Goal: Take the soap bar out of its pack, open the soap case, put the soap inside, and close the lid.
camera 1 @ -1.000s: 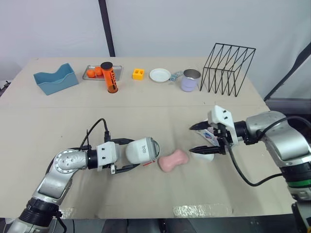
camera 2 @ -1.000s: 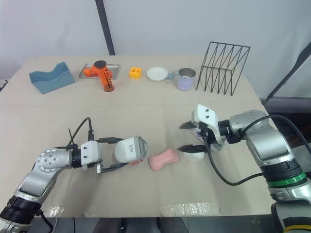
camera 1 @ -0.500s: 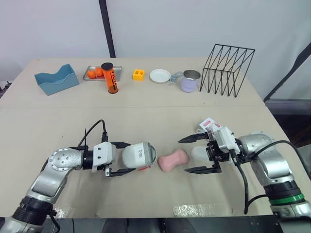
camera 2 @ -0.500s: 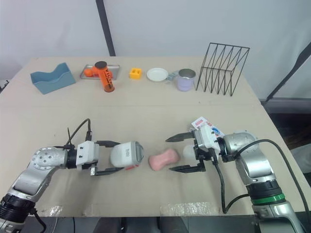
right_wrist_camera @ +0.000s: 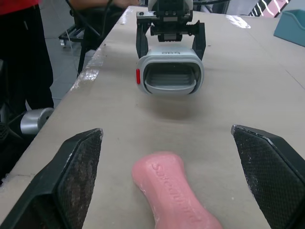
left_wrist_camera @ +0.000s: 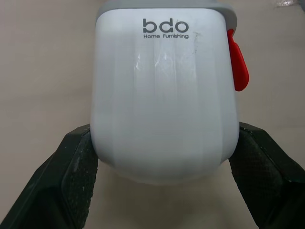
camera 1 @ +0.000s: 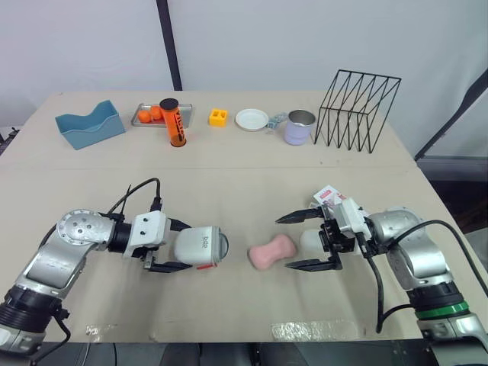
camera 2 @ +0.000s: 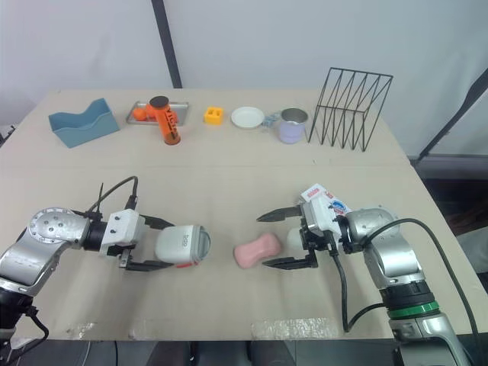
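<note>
Beige table [camera 1: 229,171] set before a white backdrop [camera 1: 305,34], with a black upright pole [camera 1: 169,46] behind its far edge.

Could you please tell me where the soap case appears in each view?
Left eye view: soap case lower left of centre.
Right eye view: soap case lower left.
Left wrist view: soap case straight ahead, close up.
Right wrist view: soap case beyond the pink soap.
Shared landmark: its red latch.

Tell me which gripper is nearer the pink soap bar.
Right. The right gripper is open with a finger on either side of the soap bar's end. The left gripper sits apart across a gap on its other side, shut on the soap case.
</note>
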`<control>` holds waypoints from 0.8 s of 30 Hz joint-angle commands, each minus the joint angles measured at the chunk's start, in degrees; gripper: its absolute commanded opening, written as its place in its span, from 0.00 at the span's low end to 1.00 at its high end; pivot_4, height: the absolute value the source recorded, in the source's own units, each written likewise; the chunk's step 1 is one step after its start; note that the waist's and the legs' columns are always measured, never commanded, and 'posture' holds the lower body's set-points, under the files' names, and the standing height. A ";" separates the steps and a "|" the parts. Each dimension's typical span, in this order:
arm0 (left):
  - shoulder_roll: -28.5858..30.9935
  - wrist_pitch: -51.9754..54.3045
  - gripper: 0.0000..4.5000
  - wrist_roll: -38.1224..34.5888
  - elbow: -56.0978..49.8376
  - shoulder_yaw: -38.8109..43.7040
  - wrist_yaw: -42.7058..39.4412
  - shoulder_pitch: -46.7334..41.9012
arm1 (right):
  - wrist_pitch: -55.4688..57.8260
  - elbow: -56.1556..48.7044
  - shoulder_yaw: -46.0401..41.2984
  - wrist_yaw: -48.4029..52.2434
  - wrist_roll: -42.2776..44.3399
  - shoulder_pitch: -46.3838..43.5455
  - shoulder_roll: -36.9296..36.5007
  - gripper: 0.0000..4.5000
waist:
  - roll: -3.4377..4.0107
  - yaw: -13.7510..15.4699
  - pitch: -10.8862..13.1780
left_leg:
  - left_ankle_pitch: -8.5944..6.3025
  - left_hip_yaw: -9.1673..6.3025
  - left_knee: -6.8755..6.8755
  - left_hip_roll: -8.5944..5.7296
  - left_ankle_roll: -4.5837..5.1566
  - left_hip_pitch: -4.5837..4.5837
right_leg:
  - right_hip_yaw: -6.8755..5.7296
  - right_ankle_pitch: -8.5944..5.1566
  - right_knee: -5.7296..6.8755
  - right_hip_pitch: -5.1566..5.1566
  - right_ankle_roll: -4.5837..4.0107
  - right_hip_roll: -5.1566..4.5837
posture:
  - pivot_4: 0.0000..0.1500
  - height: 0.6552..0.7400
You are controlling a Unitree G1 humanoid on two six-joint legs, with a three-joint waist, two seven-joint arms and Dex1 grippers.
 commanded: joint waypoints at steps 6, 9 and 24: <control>3.46 1.45 0.81 -0.34 -0.60 1.89 -2.71 -3.49 | 1.01 -0.18 -7.23 -0.19 2.42 2.46 -4.68 0.99 | 0.01 0.00 0.00 | 0.00 0.00 0.00 -0.02 0.00 -0.01 | 0.01 -0.01 -0.01 0.00 0.02 -0.01 | 1.00 1.00; 4.58 1.73 0.81 0.15 -0.94 1.50 -3.85 -3.66 | 0.38 0.34 -9.29 0.35 2.48 4.01 -6.23 0.99 | 0.00 0.00 0.00 | 0.00 0.00 0.00 0.00 0.01 0.00 | 0.01 -0.01 0.00 0.00 0.02 0.01 | 1.00 1.00; 8.32 5.20 0.81 5.72 -3.75 -1.76 -6.29 -5.18 | -1.11 -0.21 -12.31 -1.79 1.68 8.99 -6.39 0.99 | 0.01 -0.02 0.01 | -0.01 0.03 0.00 0.00 0.01 0.01 | 0.06 -0.03 0.00 0.00 0.04 0.03 | 1.00 1.00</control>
